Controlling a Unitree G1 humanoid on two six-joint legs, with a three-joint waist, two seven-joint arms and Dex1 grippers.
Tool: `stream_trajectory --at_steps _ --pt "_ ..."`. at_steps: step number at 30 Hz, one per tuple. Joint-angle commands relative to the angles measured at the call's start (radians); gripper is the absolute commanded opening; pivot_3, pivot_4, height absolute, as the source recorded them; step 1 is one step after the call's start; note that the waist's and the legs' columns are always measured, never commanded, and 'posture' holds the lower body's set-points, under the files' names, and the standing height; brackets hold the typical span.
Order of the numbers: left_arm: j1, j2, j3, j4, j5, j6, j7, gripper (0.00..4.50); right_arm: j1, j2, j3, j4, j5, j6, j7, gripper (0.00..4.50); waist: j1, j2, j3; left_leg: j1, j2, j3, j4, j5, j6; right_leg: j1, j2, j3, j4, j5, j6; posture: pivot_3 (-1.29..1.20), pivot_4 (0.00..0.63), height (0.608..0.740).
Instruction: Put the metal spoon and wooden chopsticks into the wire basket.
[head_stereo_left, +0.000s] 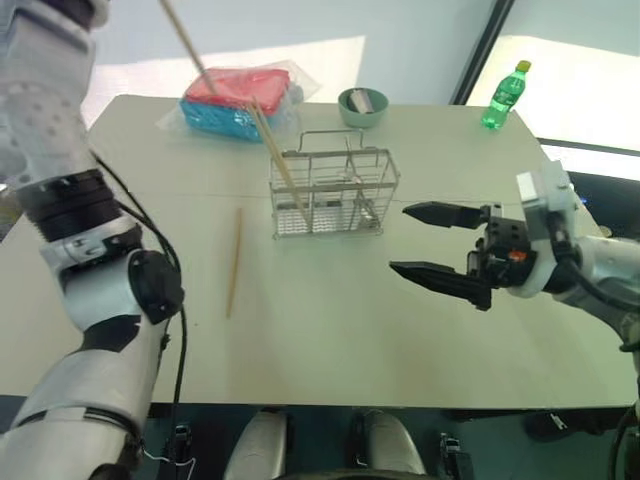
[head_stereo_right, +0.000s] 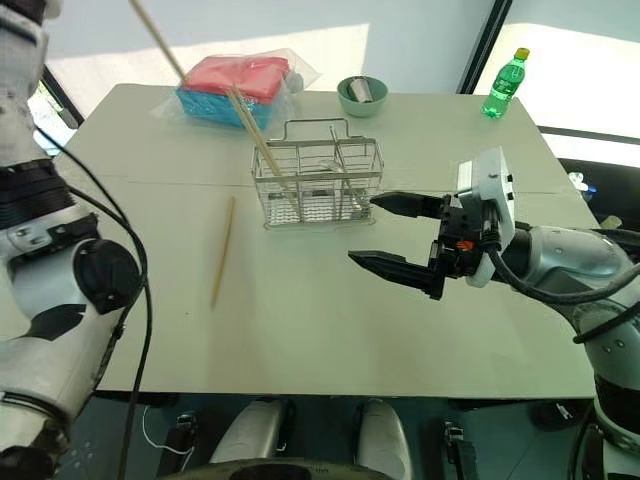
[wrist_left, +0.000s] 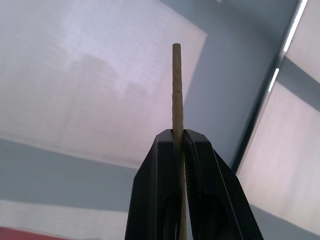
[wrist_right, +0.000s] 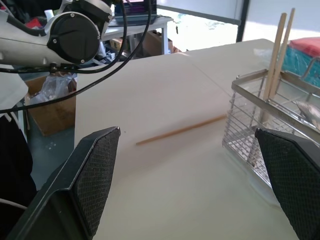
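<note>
Centrally on the pale surface, the wire basket is seen with two wooden chopsticks leaned inside and the metal spoon lodged within, one chopstick is left lying beside it, another chopstick is pinched by the raised left end effector, and the right end effector is held spread nearby.

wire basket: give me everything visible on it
The wire basket is a rectangular, shiny silver wire grid with inner dividers and a raised loop handle. It stands upright mid-table. Two chopsticks lean in its left compartment, tips sticking out above the rim; the spoon lies in another. Neither gripper touches it.
</note>
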Motion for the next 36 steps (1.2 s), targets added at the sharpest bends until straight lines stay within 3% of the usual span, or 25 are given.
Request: stream_trajectory --at_steps 1,8,19,25,28,34,36 --pt "0.036 -0.03 -0.095 -0.059 0.004 -0.007 -0.071 0.06 0.017 0.004 -0.041 -0.047 0.029 -0.011 -0.027 4.5 0.0 0.0 0.0 0.0 0.0 0.0 0.0 0.0 0.0 0.0 0.001 0.0 0.0 0.0 0.0 0.0 0.15 0.667" --pt "0.171 -0.066 -0.265 -0.042 0.144 -0.155 -0.194 0.06 0.063 0.0 -0.099 -0.081 0.085 -0.01 -0.094 4.5 -0.001 0.0 0.001 -0.001 0.001 0.0 0.0 0.0 0.0 -0.001 0.002 0.001 0.0 0.0 -0.001 0.0 0.15 0.667" --pt "0.193 -0.142 -0.288 0.136 0.23 -0.316 -0.232 0.06 0.103 -0.005 -0.133 -0.11 0.128 -0.018 -0.169 4.5 0.001 0.0 0.001 -0.002 0.001 0.0 0.001 -0.001 0.003 -0.001 0.002 0.001 -0.001 0.0 -0.001 0.0 0.15 0.667" --pt "0.27 -0.182 -0.318 0.142 0.261 -0.337 -0.25 0.06 0.093 -0.004 -0.133 -0.102 0.133 -0.024 -0.195 4.5 0.001 0.0 0.0 -0.001 0.001 0.0 0.001 -0.001 0.003 -0.001 0.002 0.001 -0.001 0.0 -0.001 0.0 0.15 0.667" --pt "0.306 -0.209 -0.316 0.104 0.243 -0.313 -0.246 1.07 0.086 -0.002 -0.133 -0.095 0.141 -0.024 -0.203 4.5 0.001 0.0 0.001 -0.001 0.001 0.0 0.001 -0.001 0.003 -0.001 0.002 0.001 -0.001 0.0 -0.001 0.0 0.15 0.667" --pt "0.32 -0.206 -0.293 0.005 0.209 -0.235 -0.215 4.24 0.067 -0.002 -0.118 -0.073 0.136 -0.025 -0.201 4.5 0.001 0.0 0.001 -0.002 0.001 0.0 0.001 -0.001 0.003 -0.001 0.002 0.001 -0.001 0.0 -0.001 0.0 0.15 0.667" --pt "0.317 -0.187 -0.285 -0.042 0.199 -0.192 -0.205 4.49 0.053 0.0 -0.109 -0.061 0.13 -0.024 -0.198 4.5 0.001 0.0 0.001 -0.002 0.001 0.0 0.001 -0.001 0.003 -0.001 0.002 0.001 -0.001 0.0 -0.001 0.0 0.15 0.667"
